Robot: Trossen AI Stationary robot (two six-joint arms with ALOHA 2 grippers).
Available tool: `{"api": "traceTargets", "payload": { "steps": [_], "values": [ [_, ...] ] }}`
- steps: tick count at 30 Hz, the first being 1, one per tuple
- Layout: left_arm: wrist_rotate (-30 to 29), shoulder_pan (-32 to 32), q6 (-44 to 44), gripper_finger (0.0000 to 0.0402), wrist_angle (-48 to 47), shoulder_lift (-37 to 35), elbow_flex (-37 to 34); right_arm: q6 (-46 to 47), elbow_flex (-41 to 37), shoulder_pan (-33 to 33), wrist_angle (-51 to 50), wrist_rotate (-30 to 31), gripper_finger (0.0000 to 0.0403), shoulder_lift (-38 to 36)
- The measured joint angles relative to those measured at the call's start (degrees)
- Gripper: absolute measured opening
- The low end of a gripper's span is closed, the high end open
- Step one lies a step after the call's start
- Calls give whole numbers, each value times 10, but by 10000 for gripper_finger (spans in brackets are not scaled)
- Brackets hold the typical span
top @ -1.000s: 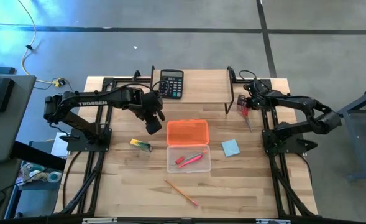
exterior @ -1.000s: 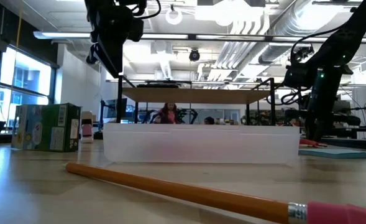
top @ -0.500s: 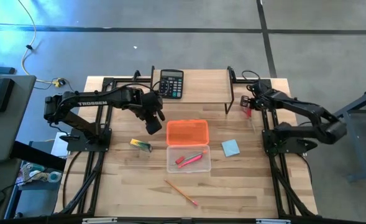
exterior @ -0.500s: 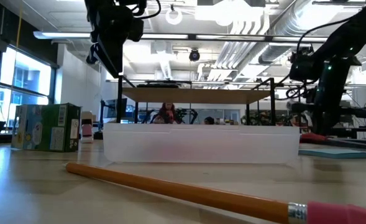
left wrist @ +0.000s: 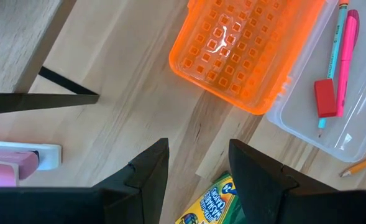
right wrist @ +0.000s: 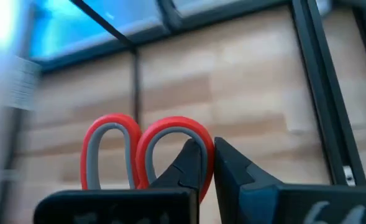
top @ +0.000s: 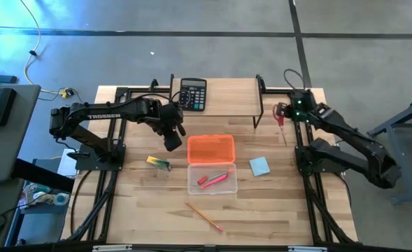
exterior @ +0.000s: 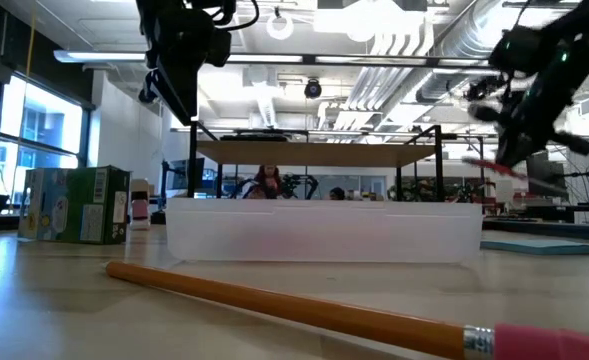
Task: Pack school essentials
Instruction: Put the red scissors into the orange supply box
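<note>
**Scissors gripped at the right edge of the table**

Scissors (right wrist: 146, 149) with red handles sit clamped in our right gripper (right wrist: 209, 163), whose fingers pinch one handle loop; from overhead we find the pair (top: 280, 119) at the right of centre, just beside the raised wooden shelf (top: 223, 98). Our left gripper (left wrist: 198, 168) hangs with its fingers spread and nothing between them, above bare wood just left of the orange lid (top: 210, 148). Below that lid in the overhead frame, the clear case (top: 212, 178) holds a green pencil (left wrist: 332, 56), a small red eraser (left wrist: 324, 98) and a pink marker (left wrist: 347, 56). The light-blue notepad (top: 259, 166) lies right of the case, the orange pencil (top: 204, 216) lower centre.
</note>
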Motion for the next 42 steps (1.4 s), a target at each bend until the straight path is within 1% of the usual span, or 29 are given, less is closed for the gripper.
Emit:
{"api": "traceTargets", "payload": {
  "steps": [4, 9, 13, 16, 23, 29, 33, 37, 42],
  "values": [
    [0, 0, 0, 156, 0, 0, 0, -20, 62, 6, -23, 1, 5, -17],
    [0, 0, 8, 156, 0, 0, 0, -44, 144, 22, -45, 16, 5, -13],
    [0, 0, 11, 156, 0, 0, 0, -56, 205, 47, -56, 20, 5, 0],
    [0, 0, 11, 156, 0, 0, 0, -61, 245, 78, -57, 27, 5, 16],
    [0, 0, 10, 156, 0, 0, 0, -55, 312, 195, -59, 63, 5, 71],
    [0, -1, 10, 156, 0, 0, 0, -24, 346, 314, -58, 108, 5, 138],
    [0, -1, 9, 156, 0, 0, 0, -1, 362, 385, -57, 122, 5, 185],
    [0, -1, 9, 156, 0, 0, 0, 19, 366, 447, -26, 127, 5, 230],
    [0, -1, 9, 156, 0, 0, 0, 19, 366, 516, 35, 124, 5, 292]
  ]
}}
